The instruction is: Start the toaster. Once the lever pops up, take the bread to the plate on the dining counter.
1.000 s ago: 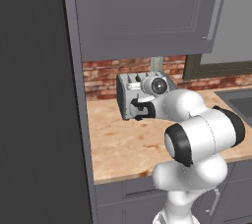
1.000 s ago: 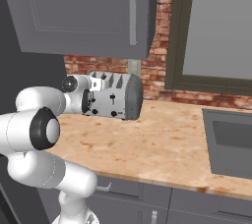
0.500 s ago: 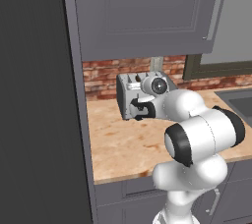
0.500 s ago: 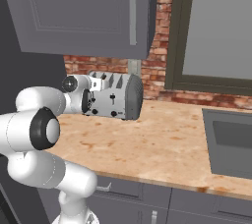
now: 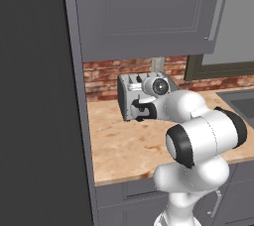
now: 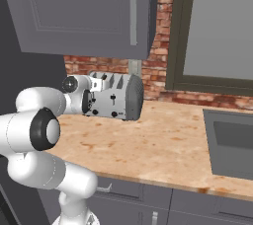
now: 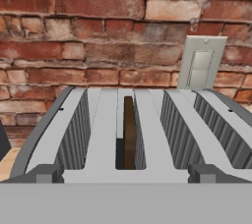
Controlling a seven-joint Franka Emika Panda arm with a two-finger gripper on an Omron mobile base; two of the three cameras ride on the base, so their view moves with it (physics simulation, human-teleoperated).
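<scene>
Toaster, slots running toward the brick wall, holds bread upright; pincer spread wide.

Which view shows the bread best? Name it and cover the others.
The hand view: it looks down into the toaster, and the bread stands on edge as a dark brown slice in a slot. From both base views I cannot make out the bread; they show the toaster's metal body, partly behind the arm.

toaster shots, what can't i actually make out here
- Toaster front, left base view: the arm hides its levers and knobs.
- Gripper, both base views: the wrist hides the fingers.
- Bread, hand view: sunk edge-on in a slot, so its faces are hidden.
- Toaster front, hand view: below the frame's bottom.
</scene>
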